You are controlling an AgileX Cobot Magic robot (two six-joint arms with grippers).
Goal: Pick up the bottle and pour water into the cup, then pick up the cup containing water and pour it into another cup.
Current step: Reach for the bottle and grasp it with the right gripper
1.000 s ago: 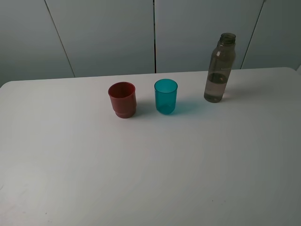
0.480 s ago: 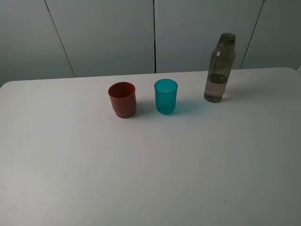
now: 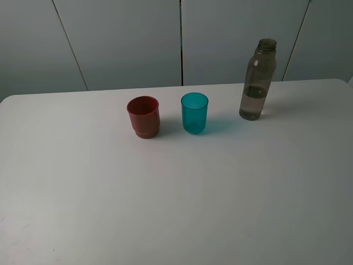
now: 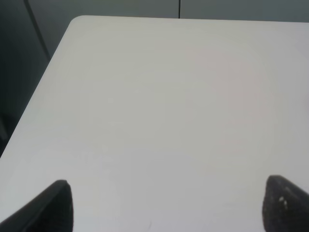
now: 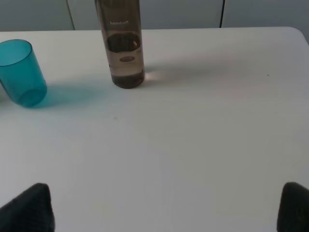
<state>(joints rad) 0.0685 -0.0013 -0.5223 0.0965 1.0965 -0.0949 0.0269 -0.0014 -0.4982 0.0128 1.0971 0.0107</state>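
Note:
The tall smoky bottle (image 3: pixel 257 80) stands upright at the back right of the white table (image 3: pixel 176 199), uncapped, with some water in its lower part. Left of it stands the teal cup (image 3: pixel 194 112), and further left the dark red cup (image 3: pixel 144 116). Neither gripper shows in the exterior high view. The right wrist view has the bottle (image 5: pixel 120 46) and teal cup (image 5: pixel 21 72) well ahead of my right gripper (image 5: pixel 164 205), whose fingertips stand wide apart with nothing between them. My left gripper (image 4: pixel 169 203) is open over bare table.
The left wrist view shows the table's rounded far corner (image 4: pixel 79 21) and its side edge, with dark floor beyond. Grey wall panels (image 3: pixel 182 41) rise behind the table.

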